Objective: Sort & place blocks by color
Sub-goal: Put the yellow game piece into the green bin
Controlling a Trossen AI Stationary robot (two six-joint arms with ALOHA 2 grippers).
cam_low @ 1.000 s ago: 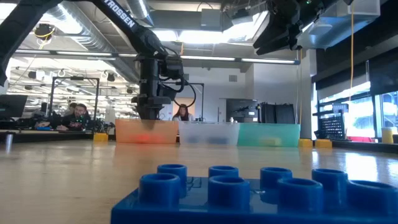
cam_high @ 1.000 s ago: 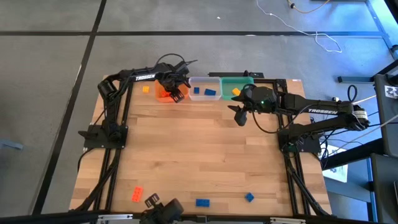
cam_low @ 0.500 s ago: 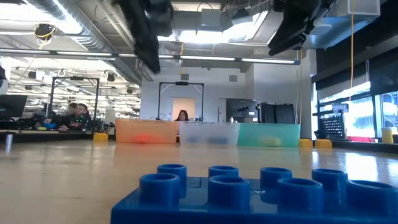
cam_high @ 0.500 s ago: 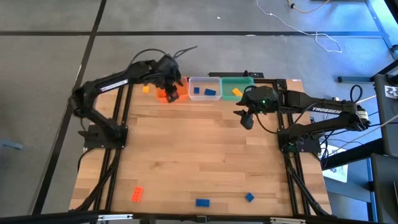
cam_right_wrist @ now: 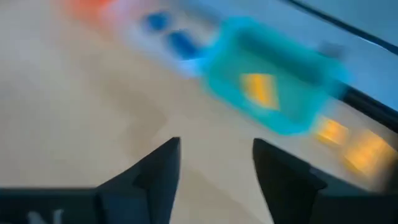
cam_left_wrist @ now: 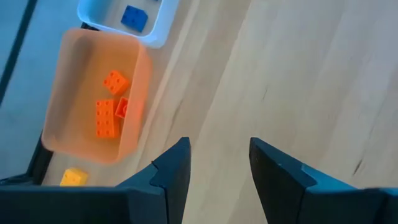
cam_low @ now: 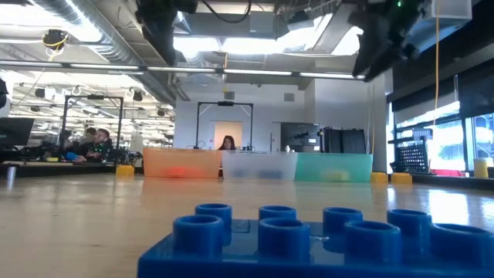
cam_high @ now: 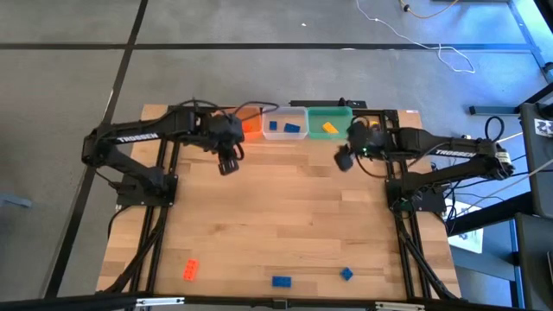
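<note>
— Left gripper point(cam_high: 228, 164) first: where is it, and is it carrying anything?
— Above bare table point(cam_high: 285, 225), just near-left of the orange tub point(cam_left_wrist: 93, 93). Its fingers point(cam_left_wrist: 171, 171) are spread with nothing between them.
— And the right gripper point(cam_high: 344, 159)?
— Just in front of the green tub point(cam_high: 328, 126), toward its right end. Fingers point(cam_right_wrist: 155, 168) parted too, empty gap.
— Where are the blocks?
— Three orange ones point(cam_left_wrist: 107, 117) lie in the orange tub. Two blue point(cam_high: 282, 128) sit in the clear tub point(cam_high: 283, 114), one yellow point(cam_high: 329, 128) in the green tub. A yellow block point(cam_left_wrist: 73, 177) rests on the table just left of the orange tub, and two more yellow point(cam_right_wrist: 348, 143) sit on the table right of the green tub.
— Anything unsorted at the near side?
— Yes: an orange block point(cam_high: 190, 269) near-left, a blue block point(cam_high: 281, 281) at the near edge, filling the low view, and a smaller blue one point(cam_high: 346, 274) to its right.
</note>
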